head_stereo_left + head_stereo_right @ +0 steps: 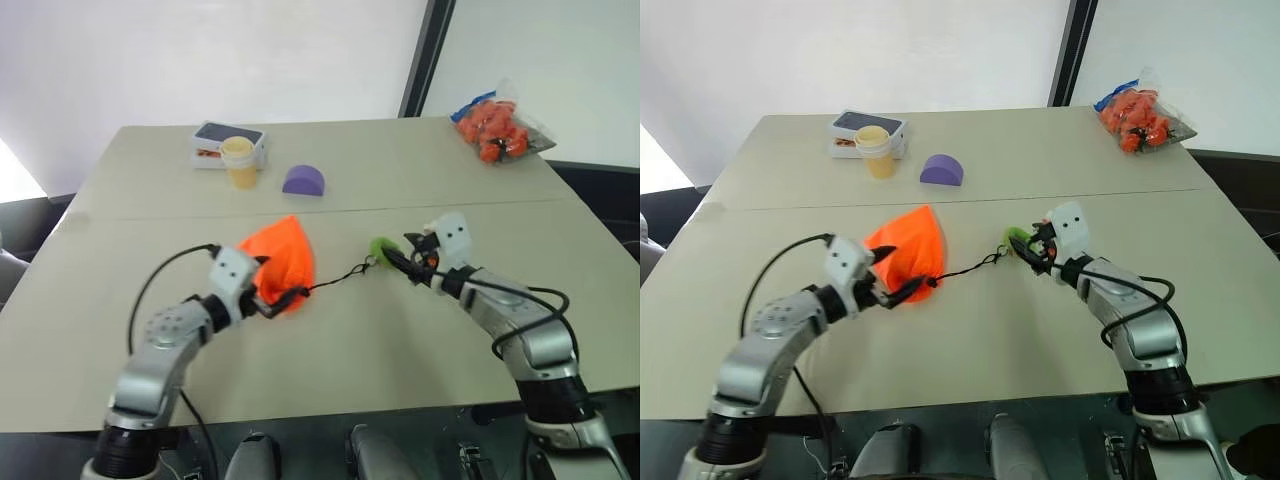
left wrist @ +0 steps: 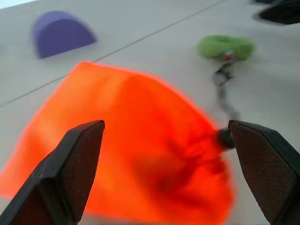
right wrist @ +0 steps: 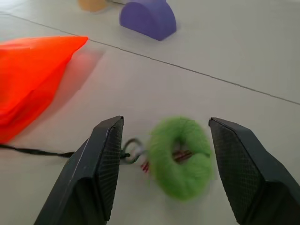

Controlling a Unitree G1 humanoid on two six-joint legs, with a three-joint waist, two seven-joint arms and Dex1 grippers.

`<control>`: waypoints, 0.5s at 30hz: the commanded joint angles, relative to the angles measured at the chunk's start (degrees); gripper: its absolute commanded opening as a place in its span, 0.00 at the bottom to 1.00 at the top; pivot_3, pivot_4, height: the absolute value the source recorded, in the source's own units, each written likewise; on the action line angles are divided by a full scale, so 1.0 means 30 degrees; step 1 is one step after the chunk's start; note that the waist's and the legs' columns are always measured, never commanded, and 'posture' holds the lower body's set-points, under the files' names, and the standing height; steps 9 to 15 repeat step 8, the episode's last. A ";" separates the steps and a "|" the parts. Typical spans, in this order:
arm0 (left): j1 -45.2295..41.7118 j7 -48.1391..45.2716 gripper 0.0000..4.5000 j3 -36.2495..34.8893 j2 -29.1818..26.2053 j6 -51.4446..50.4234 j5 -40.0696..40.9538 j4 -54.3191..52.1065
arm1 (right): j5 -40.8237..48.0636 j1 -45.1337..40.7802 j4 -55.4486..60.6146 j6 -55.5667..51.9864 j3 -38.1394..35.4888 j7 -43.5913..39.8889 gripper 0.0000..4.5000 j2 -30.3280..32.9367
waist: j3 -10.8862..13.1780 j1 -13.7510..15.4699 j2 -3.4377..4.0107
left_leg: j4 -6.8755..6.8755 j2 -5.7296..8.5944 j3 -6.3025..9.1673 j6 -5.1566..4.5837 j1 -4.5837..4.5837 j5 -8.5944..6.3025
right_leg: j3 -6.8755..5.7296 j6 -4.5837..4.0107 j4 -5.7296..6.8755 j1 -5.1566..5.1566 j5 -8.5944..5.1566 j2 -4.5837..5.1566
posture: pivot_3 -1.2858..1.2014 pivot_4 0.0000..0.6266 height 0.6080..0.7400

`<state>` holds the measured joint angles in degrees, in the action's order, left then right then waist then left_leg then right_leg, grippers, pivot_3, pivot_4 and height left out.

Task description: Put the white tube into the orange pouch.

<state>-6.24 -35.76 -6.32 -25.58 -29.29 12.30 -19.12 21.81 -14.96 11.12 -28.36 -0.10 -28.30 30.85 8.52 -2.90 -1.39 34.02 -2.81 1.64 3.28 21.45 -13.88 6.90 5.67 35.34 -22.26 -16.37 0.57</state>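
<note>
Nearest you, the left gripper (image 1: pixel 268 290) stood released, its fingers (image 2: pixel 70 168) spread wide on either side of the orange pouch's (image 1: pixel 282 262) gathered end without closing on it. Your right gripper (image 1: pixel 408 262) was likewise released, its fingers (image 3: pixel 101 166) parted around the green disc (image 3: pixel 182 156) lying flat on the table (image 1: pixel 350 360). A black cord (image 1: pixel 340 275) joined pouch and disc. Bare tabletop ran from both grippers to the near edge. Toward the far edge sat a purple half-round block (image 1: pixel 303 180), a pale yellow cup (image 1: pixel 239 160) and a box (image 1: pixel 212 140); a clear bag (image 1: pixel 497 125) occupied the far right corner.
</note>
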 commanded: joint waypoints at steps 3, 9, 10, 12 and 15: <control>0.1408 -0.0404 1.00 -0.2264 -0.1386 0.1835 0.0426 0.1633 | 0.0736 0.1250 0.0636 0.1701 -0.1293 -0.2563 0.66 0.0670 | 0.0017 0.0010 -0.0025 | 0.0001 -0.0001 -0.0004 0.0001 0.0003 0.0000 | 0.0001 -0.0005 -0.0013 0.0001 -0.0001 0.0008 | 0.52 0.24 0.87; 0.2052 -0.0675 1.00 -0.2457 -0.1791 0.2623 0.0623 0.2246 | 0.0933 0.1537 0.0318 0.1798 -0.1564 -0.3369 0.66 0.0434 | 0.0025 0.0098 -0.0039 | 0.0013 -0.0004 -0.0005 0.0007 -0.0015 -0.0004 | 0.0004 -0.0032 -0.0048 -0.0035 0.0006 0.0032 | 0.52 0.24 0.87; 0.2052 -0.0675 1.00 -0.2457 -0.1791 0.2623 0.0623 0.2246 | 0.0933 0.1537 0.0318 0.1798 -0.1564 -0.3369 0.66 0.0434 | 0.0025 0.0098 -0.0039 | 0.0013 -0.0004 -0.0005 0.0007 -0.0015 -0.0004 | 0.0004 -0.0032 -0.0048 -0.0035 0.0006 0.0032 | 0.52 0.24 0.87; 0.2052 -0.0675 1.00 -0.2457 -0.1791 0.2623 0.0623 0.2246 | 0.0933 0.1537 0.0318 0.1798 -0.1564 -0.3369 0.66 0.0434 | 0.0025 0.0098 -0.0039 | 0.0013 -0.0004 -0.0005 0.0007 -0.0015 -0.0004 | 0.0004 -0.0032 -0.0048 -0.0035 0.0006 0.0032 | 0.52 0.24 0.87; 0.2052 -0.0675 1.00 -0.2457 -0.1791 0.2623 0.0623 0.2246 | 0.0933 0.1537 0.0318 0.1798 -0.1564 -0.3369 0.66 0.0434 | 0.0025 0.0098 -0.0039 | 0.0013 -0.0004 -0.0005 0.0007 -0.0015 -0.0004 | 0.0004 -0.0032 -0.0048 -0.0035 0.0006 0.0032 | 0.52 0.24 0.87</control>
